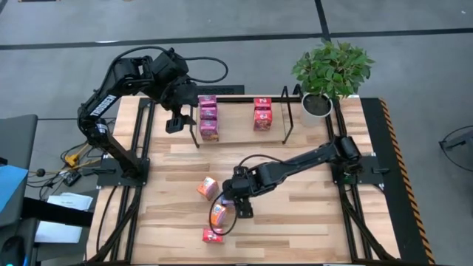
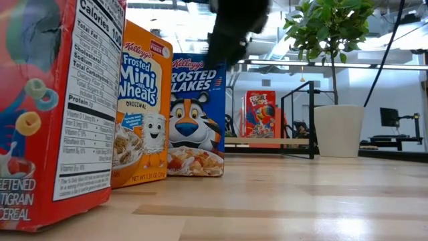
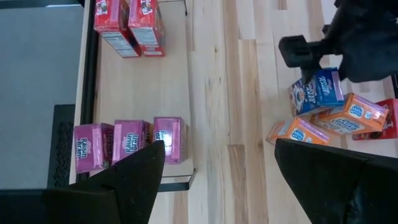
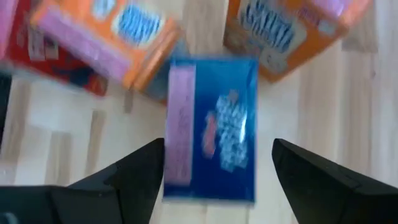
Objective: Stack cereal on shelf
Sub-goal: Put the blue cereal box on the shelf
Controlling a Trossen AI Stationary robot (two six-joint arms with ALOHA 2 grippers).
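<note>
1. Tool fingers of the right arm (image 4: pixel 214 168) are seen spread wide, one on each side of the blue cereal carton (image 4: pixel 212 127), which stands upright on the bench; contact with the carton cannot be confirmed.
2. From above, the right tool (image 1: pixel 235 198) is placed over the loose cartons at the front middle of the bench (image 1: pixel 310 222), well apart from the shelf (image 1: pixel 240 137).
3. Just beside the blue carton, two orange cartons are found: one (image 1: pixel 207 188) on the shelf side and one (image 1: pixel 218 214) on the side away from the shelf.
4. A red carton (image 1: pixel 213 236) is seen beyond the second orange carton, farthest from the shelf.
5. In the level view the red carton, an orange carton (image 2: pixel 139 110) and the blue carton are lined up upright, the dark right arm hanging above the blue one.
6. The left tool (image 1: pixel 174 118) is held with its fingers spread and nothing between them, just beside the shelf's left end.
7. On the shelf, three magenta cartons (image 1: pixel 209 118) are lined up at the left end and two red cartons (image 1: pixel 261 113) stand near the right end.
8. A potted plant (image 1: pixel 329 74) stands just beyond the shelf's right end.
</note>
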